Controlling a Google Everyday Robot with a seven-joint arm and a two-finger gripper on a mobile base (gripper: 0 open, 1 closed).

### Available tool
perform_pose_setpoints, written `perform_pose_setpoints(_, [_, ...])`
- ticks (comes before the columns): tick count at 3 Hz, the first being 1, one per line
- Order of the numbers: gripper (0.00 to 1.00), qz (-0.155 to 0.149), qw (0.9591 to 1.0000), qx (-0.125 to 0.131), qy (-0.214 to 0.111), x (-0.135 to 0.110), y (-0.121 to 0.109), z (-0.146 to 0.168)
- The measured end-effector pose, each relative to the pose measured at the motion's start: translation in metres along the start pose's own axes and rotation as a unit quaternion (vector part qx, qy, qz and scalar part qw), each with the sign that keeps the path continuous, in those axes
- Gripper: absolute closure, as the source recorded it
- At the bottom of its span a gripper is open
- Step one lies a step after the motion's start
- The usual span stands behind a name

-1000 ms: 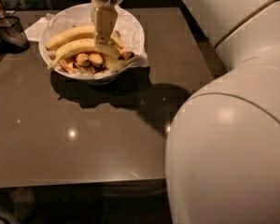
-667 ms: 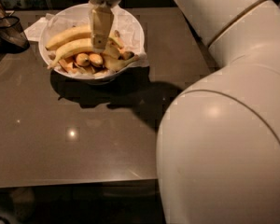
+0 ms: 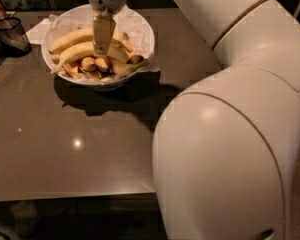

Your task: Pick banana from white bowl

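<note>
— Where is the tool point(image 3: 103, 53)?
— It hangs straight down from the arm point(image 3: 230, 134) into the white bowl point(image 3: 149, 36). Its tip is low among the fruit, about the middle of the bowl.
— Clenched or released?
— I cannot tell. It faces the camera as one pale slab, and nothing shows how it stands.
— And the banana point(image 3: 72, 54)?
— It lies in the bowl, the nearer of the two long ones. It runs from a thin pointed stem by the left rim, up and across to the right. The tool's tip covers its middle and seems to touch it, though the view there is too poor to be sure.
— What else is in there?
— A thicker long banana point(image 3: 70, 38) lies just behind it, and a few small stubby bananas point(image 3: 88, 63) lie in front. Crinkled white paper point(image 3: 135, 21) lines the bowl and sticks out over the rim.
— The bowl itself?
— It sits on the brown desk point(image 3: 65, 144), toward the far left. A dark container point(image 3: 10, 31) stands near it, further left. The arm's big white shell fills the right side of the view.
</note>
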State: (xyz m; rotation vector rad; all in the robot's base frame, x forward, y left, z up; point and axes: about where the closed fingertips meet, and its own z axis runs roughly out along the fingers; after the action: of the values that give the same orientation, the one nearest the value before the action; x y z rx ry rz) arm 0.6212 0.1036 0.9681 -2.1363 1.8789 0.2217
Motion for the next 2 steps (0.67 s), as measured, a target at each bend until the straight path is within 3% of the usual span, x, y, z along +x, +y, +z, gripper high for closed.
perform_pose_setpoints(2, [0.38, 0.024, 0.9996, -0.001, 0.013, 0.0065, -0.0074, 0.0062])
